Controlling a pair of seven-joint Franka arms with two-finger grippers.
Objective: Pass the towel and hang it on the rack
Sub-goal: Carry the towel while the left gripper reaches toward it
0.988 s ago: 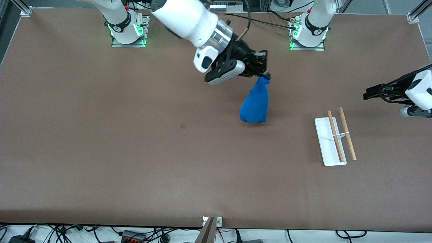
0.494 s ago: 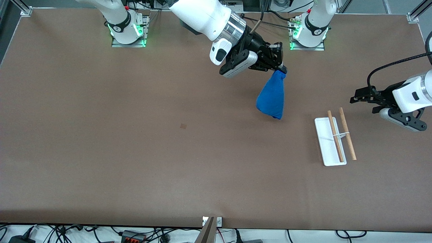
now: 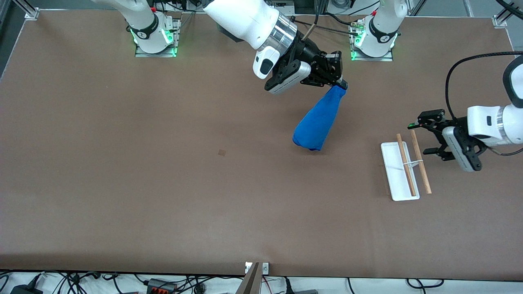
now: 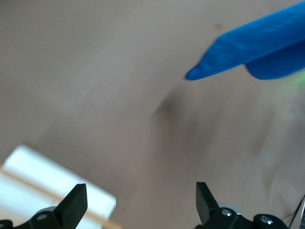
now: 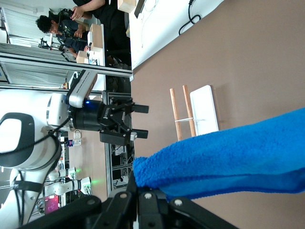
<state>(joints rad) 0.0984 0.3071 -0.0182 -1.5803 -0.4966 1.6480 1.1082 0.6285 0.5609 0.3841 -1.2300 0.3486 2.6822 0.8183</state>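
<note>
My right end effector (image 3: 342,83) is clamped on the top corner of the towel (image 3: 318,122), up in the air over the middle of the table (image 3: 163,196). The blue cloth hangs from it in a long bunched drape that slants down toward the front camera, its lower end clear of the table as far as I can see. In the right wrist view the towel (image 5: 228,162) fills the space just past the pinched fingers.

My left end effector (image 3: 425,136) is spread wide, holding nothing, hovering at the rack's edge toward the left arm's end of the table. The rack (image 3: 398,173) stands on the table near that end, well apart from the towel, both wooden rods bare.
</note>
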